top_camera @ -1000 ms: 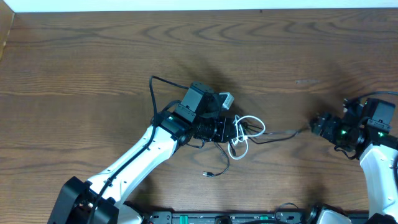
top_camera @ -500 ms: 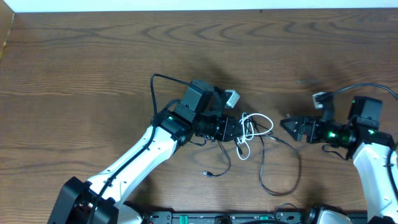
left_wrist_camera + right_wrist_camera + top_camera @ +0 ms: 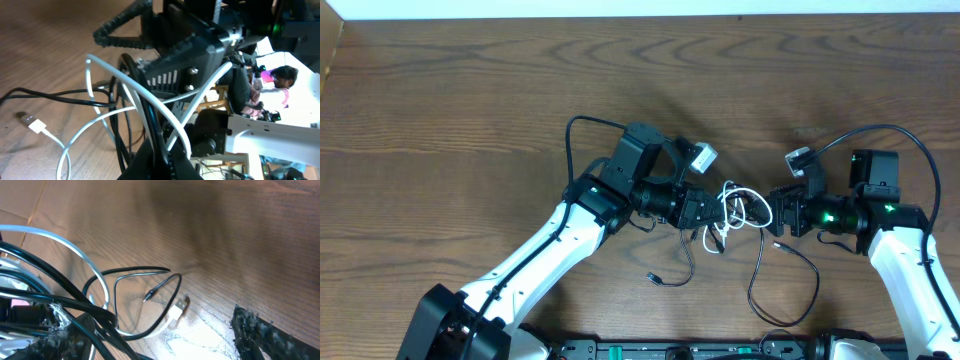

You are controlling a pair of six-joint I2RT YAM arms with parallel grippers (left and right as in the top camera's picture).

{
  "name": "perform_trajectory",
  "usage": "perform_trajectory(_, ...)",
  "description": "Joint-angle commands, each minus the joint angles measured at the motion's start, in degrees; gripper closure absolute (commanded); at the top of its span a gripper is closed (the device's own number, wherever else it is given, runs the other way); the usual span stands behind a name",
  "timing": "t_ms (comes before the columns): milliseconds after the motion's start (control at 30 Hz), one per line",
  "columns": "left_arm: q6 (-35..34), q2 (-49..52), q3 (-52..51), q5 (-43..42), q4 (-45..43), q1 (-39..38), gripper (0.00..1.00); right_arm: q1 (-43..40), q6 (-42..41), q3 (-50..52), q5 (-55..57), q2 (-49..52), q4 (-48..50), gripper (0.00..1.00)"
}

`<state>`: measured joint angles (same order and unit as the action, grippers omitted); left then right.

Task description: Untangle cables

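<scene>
The white cable (image 3: pixel 732 203) and the black cable (image 3: pixel 790 322) lie tangled at the table's middle. My left gripper (image 3: pixel 712 215) is shut on the white cable, with black strands running beside its fingers (image 3: pixel 172 160). The white cable (image 3: pixel 107 80) arcs up in front of it, and its white plug (image 3: pixel 33 123) lies on the wood. My right gripper (image 3: pixel 773 213) faces the tangle from the right with its fingers spread wide (image 3: pixel 150 332). Black strands (image 3: pixel 75 312) cross its left finger. A white plug (image 3: pixel 177 309) and a black plug tip (image 3: pixel 149 296) lie ahead of it.
A slack loop of the black cable lies at front right. Another black plug end (image 3: pixel 654 279) lies at front centre. The thick arm cords (image 3: pixel 582 125) arch above both wrists. The wooden table (image 3: pixel 470 90) extends to the back and left.
My right gripper has moved left, from the far right up to the tangle. The black cable, taut before, now lies in a slack loop. My left gripper shifted slightly right.
</scene>
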<state>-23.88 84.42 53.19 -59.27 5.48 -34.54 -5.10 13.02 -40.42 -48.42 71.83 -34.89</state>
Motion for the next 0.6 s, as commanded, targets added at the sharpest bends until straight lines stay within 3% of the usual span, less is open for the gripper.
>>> perform_trajectory(0,0.7,-1.0,1.2,-3.6,-0.4,0.2,0.93,0.5,0.9,0.0,0.5,0.1,0.0,0.17)
perform_trajectory(67,0.3,-1.0,1.2,-3.8,-0.4,0.2,0.93,0.7,0.7,0.0,0.5,0.1,0.2,0.2)
perform_trajectory(133,0.0,-1.0,1.2,-3.8,-0.4,0.2,0.93,0.7,0.7,0.0,0.5,0.1,0.8,0.31)
perform_trajectory(267,0.0,-1.0,1.2,-4.2,-0.5,0.2,0.92,0.7,-4.7,0.0,5.7,0.1,2.9,0.65)
perform_trajectory(400,0.0,-1.0,1.2,-4.2,-0.4,0.2,0.93,0.7,-17.5,0.0,20.6,0.1,2.9,0.98)
perform_trajectory(467,0.0,-1.0,1.2,-4.2,-0.4,0.2,0.93,0.7,-20.4,0.0,24.7,0.1,2.3,0.99)
perform_trajectory(567,0.0,-1.0,1.2,-4.2,-0.4,0.2,0.93,0.7,-20.4,0.1,21.5,0.1,2.3,0.95)
